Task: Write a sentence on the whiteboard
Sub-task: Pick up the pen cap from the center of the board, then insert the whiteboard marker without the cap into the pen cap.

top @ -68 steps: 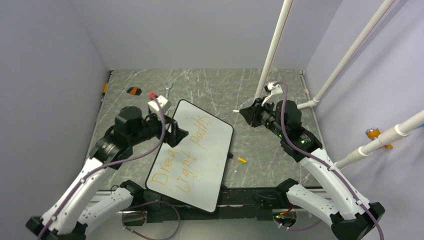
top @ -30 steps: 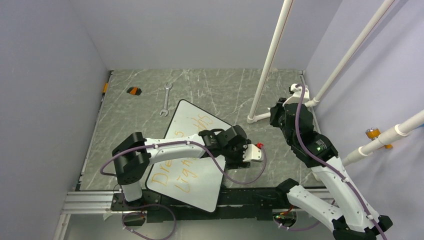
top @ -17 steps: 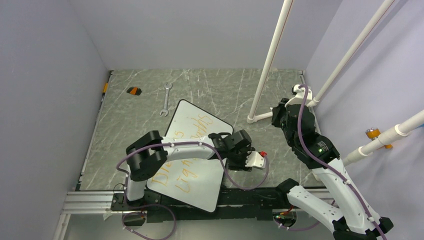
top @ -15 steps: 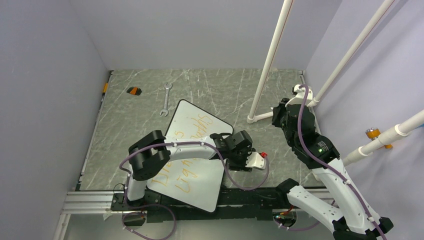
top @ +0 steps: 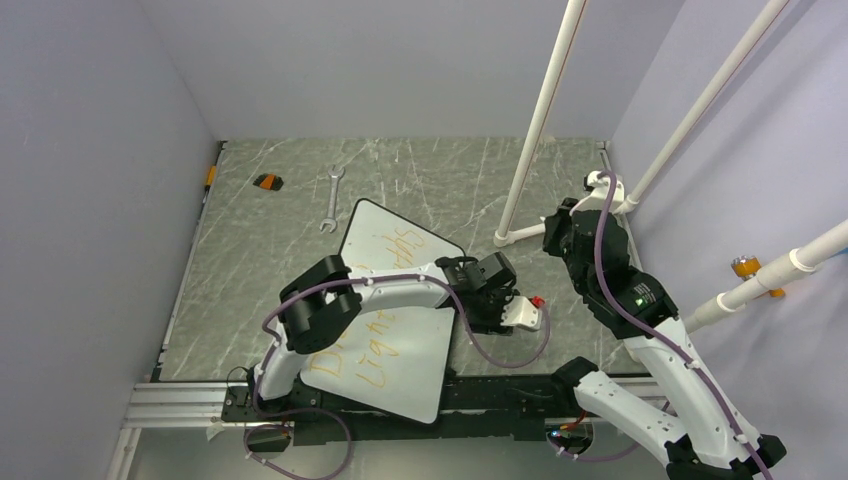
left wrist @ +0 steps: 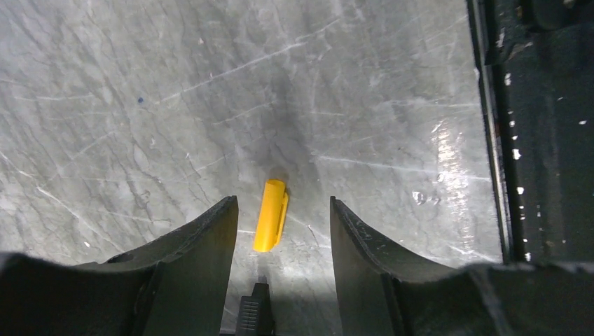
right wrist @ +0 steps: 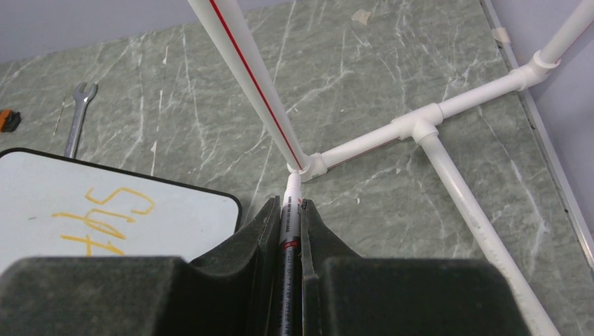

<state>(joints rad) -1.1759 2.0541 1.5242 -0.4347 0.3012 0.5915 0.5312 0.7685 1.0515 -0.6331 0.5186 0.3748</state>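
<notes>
Lettering in orange-yellow, the sentence (top: 372, 348), runs in two lines along the large flat white rectangular whiteboard with a thin black rim (top: 420, 375). The board lies skewed on the grey-green marbled worktop (top: 250, 270), its near corner jutting past the near edge. With both lines down, the writing looks finished, and the arms seem arranged for capping the pen.

The left arm (top: 400, 290) reaches across the board so that its left jaws, spread and touching nothing, hang over a small yellow plastic pen cap (left wrist: 271, 224). This lies flat close to the near edge, just off the board's right side. The cap sits between the jaws, lined up for a pinch.

The right jaws are pressed together on a white-barrelled marker pen (right wrist: 289, 203), held clear of the board toward the far right corner. Its end points at the foot of the white plastic pipe frame (right wrist: 243, 70), probably so that it marks nothing. A steel spanner (top: 331, 197) lies beyond the board's far corner.
</notes>
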